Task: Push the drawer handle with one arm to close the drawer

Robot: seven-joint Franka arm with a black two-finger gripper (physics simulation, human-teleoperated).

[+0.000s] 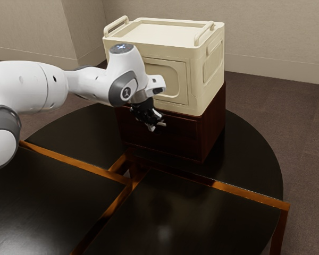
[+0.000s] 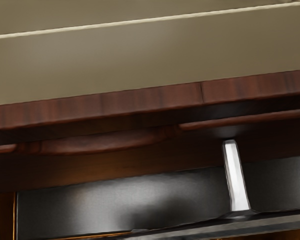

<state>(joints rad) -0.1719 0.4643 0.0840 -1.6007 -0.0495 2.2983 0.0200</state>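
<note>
- And here we are, gripper (image 1: 152,121) right up at the front of the dark wooden chest (image 1: 213,126), the wooden drawer handle (image 2: 236,177) close by it. Jaws? Can't tell how wide they stand or whether they've hold of anything.
- First danger: a slip! That bar is narrow, and if I meet it too high or too low, I could slide past and press on nothing.
- Next, the skew. I can't tell if I'm centred; an off-centre shove could twist the drawer (image 1: 175,130) and jam it.
- Watch the cream cabinet (image 1: 204,77) stacked above! My hand is near its front, so a rising push could knock it back.
- Too much force, and the whole chest might skate over the round table (image 1: 247,159).
- And the finish: I can't judge the remaining gap, so stopping short is a real risk.
</note>
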